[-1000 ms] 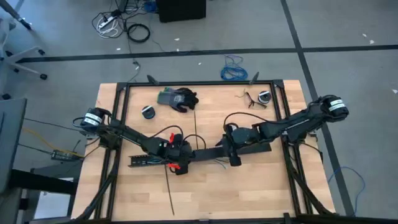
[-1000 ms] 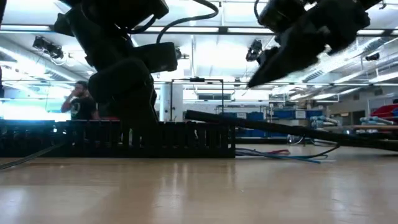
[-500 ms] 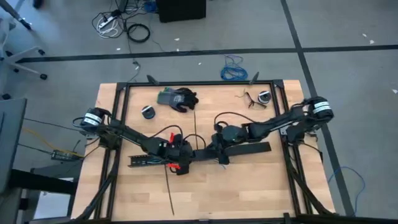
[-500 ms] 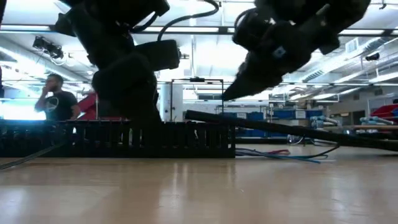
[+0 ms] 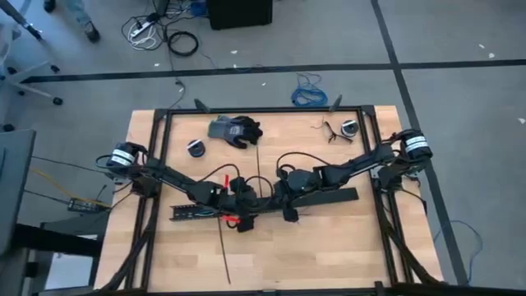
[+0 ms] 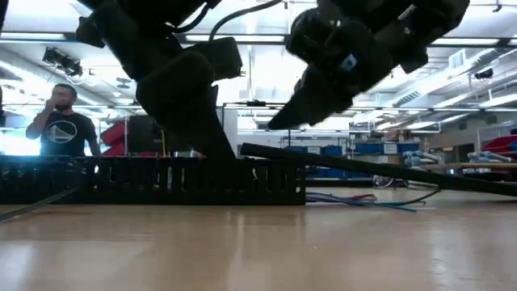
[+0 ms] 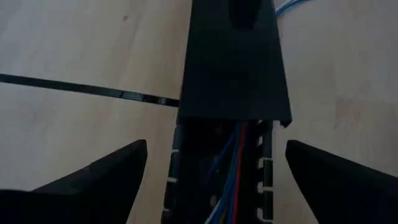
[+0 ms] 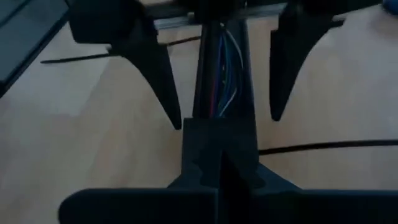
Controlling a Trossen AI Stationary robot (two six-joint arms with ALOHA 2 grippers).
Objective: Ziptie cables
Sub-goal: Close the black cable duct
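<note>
A black slotted duct (image 5: 205,212) lies on the table with the cables (image 7: 233,163) running inside it, red, blue and green. Some wire ends (image 6: 363,200) trail out on the wood. A flat black cover bar (image 5: 325,197) rests with its left end on the duct's right end. My left gripper (image 7: 216,144) is open, one finger on either side of the duct and clear of it. My right gripper (image 5: 283,197) is shut above the bar's left end (image 8: 217,134). One ziptie (image 5: 259,168) lies toward the far side, another (image 5: 223,251) toward the near edge. My right gripper's shut fingers (image 6: 283,113) slant down toward the table's left, along the cover bar and over its left end (image 7: 230,62), which rests on the duct. Whether the fingertips touch the bar, I cannot tell.
Dark gloves (image 5: 234,130), a small roll (image 5: 196,148) and another roll (image 5: 349,127) lie at the far side. A black frame (image 5: 263,109) rims the table. Bare wood lies toward the near edge. A person (image 6: 60,129) stands beyond the table.
My right gripper has travelled toward the table's left along the cover bar, a little further over its left end, staying shut. The bar and duct have kept their place. My left gripper has shifted a little toward the right along the duct.
</note>
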